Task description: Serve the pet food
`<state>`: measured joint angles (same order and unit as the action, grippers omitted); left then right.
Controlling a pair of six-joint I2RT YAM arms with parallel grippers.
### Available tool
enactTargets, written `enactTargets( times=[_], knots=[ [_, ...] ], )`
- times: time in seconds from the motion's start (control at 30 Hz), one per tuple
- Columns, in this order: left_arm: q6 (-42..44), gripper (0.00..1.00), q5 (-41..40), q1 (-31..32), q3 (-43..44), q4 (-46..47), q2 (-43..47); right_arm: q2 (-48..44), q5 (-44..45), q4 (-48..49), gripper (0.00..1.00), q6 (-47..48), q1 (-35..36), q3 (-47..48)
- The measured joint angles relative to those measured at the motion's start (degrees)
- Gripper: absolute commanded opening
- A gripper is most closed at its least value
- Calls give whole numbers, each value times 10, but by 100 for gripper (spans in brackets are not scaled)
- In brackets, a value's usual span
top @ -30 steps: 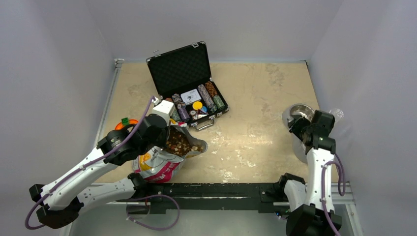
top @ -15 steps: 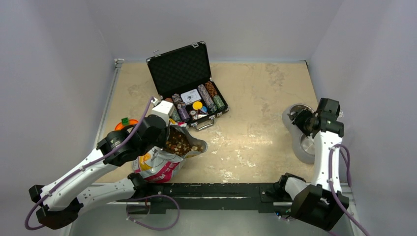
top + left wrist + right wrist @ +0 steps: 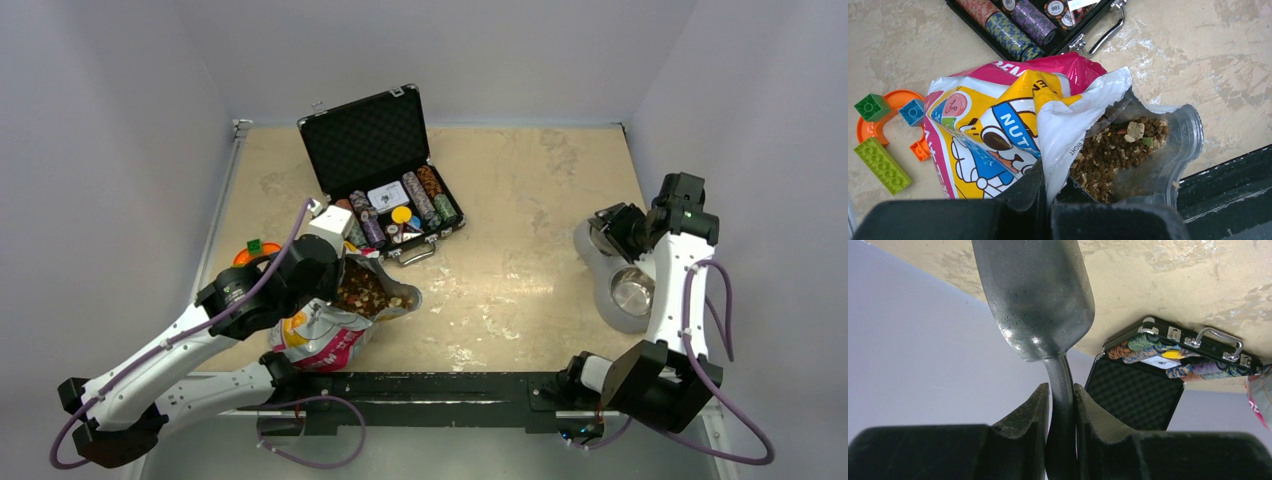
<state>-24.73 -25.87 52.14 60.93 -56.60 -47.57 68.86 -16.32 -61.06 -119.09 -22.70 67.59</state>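
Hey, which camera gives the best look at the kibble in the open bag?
Left wrist: it looks straight into the open bag at the kibble. The top external view shows it small and distant; the right wrist view shows none.

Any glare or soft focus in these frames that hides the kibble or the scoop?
Left wrist: kibble sharp, the left gripper holding the bag is dark and blurred. Right wrist: small highlights on the metal scoop, right gripper dark. Top external: even light.

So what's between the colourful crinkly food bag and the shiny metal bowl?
Only bare, scuffed beige tabletop separates the colourful crinkly bag and the shiny metal bowl, in the top view.
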Motion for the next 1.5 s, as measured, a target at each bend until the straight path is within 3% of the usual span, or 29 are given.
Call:
enactTargets(
  times=[0.8, 1.13, 1.3, 1.5],
  knots=[
    [4, 0, -4, 0, -8, 7, 9, 65, -27, -11, 0, 8, -13, 67],
    [7, 0, 2, -3, -8, 7, 12, -14, 10, 45, 0, 37, -14, -20],
    [17, 0, 9, -4, -8, 8, 15, -71, 35, 85, 0, 104, -15, -50],
    [20, 0, 31, -7, -8, 10, 15, -109, 54, 94, 0, 304, 23, -40]
  ],
)
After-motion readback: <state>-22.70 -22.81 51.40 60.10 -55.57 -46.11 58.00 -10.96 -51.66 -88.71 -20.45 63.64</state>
